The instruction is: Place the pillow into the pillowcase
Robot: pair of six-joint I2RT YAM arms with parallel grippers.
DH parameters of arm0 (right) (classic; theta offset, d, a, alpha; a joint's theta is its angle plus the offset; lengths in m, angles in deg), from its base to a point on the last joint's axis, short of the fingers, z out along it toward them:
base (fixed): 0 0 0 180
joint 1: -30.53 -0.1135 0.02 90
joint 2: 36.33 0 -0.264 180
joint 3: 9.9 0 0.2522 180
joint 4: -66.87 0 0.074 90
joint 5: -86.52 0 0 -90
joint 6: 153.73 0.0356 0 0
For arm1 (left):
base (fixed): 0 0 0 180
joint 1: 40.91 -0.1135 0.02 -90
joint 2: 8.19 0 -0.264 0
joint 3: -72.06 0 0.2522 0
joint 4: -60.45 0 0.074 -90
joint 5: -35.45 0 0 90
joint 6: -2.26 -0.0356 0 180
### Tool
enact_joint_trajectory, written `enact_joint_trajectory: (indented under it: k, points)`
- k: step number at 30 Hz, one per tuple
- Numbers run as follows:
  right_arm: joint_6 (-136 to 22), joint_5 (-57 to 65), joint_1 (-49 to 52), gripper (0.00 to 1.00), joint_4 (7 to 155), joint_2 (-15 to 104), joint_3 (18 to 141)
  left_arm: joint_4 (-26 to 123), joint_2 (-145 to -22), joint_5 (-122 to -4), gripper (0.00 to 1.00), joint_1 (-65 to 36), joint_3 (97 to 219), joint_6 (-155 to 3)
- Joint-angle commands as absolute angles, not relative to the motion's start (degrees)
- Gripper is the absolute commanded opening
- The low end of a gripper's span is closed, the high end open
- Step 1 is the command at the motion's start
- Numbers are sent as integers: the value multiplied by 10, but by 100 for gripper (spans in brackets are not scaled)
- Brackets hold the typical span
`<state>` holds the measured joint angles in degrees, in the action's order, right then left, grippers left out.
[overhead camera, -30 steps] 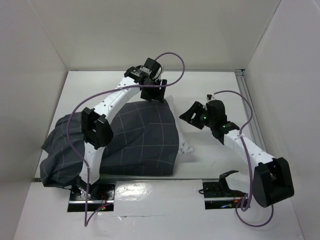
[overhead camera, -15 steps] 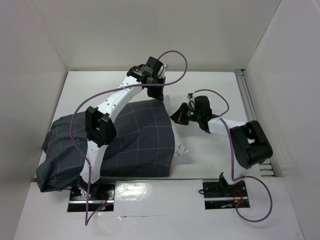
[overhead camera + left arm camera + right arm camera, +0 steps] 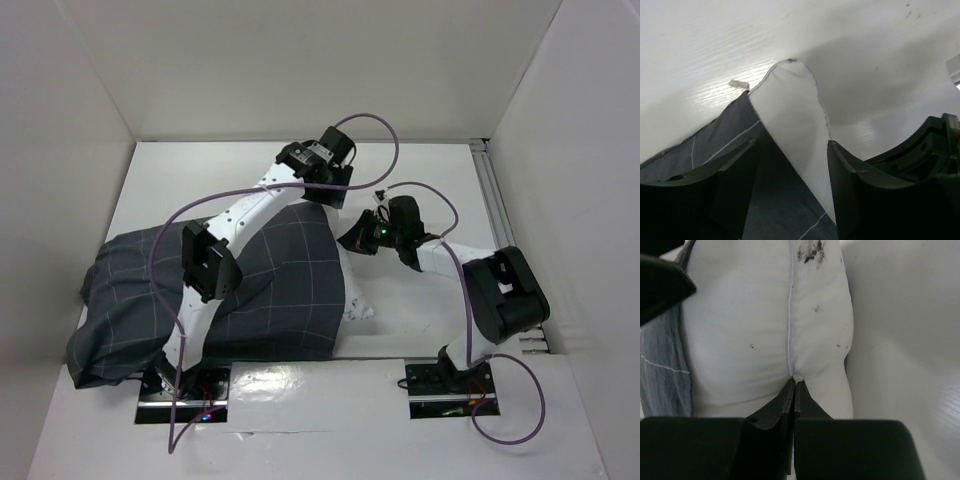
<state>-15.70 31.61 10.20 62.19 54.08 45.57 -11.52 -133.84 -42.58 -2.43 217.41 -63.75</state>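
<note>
The dark grid-lined pillowcase [image 3: 270, 290] lies across the left and middle of the table, with the pillow inside it. The white pillow [image 3: 358, 305] shows only as a strip along the case's right side. My left gripper [image 3: 328, 197] is open at the far right corner; a bare white pillow corner [image 3: 795, 110] and the pillowcase hem [image 3: 715, 145] sit between its fingers. My right gripper [image 3: 352, 240] is shut on the pillow's seamed edge [image 3: 790, 315], close to some dark specks. The pillowcase edge [image 3: 665, 375] is at the left of the right wrist view.
White walls close in the table at the back and on both sides. An aluminium rail [image 3: 495, 200] runs along the right edge. The arm bases [image 3: 185, 385] [image 3: 445, 385] stand at the near edge. A purple cable [image 3: 420, 190] loops above the right arm.
The right arm has folded in towards the pillow and its jaws have shut on the seam. The left gripper has moved right along the far edge and now stands open. The pillowcase has shifted left.
</note>
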Motion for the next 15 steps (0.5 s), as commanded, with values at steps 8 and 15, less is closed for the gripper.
enact_joint_trajectory:
  k: [8,15]
  points:
    - [-179,312,90,0,623,519,467,-183,-1337,-311,52,-16,2183,-642]
    - [-184,318,90,0,623,519,467,-178,-1332,-313,0,-16,2197,-642]
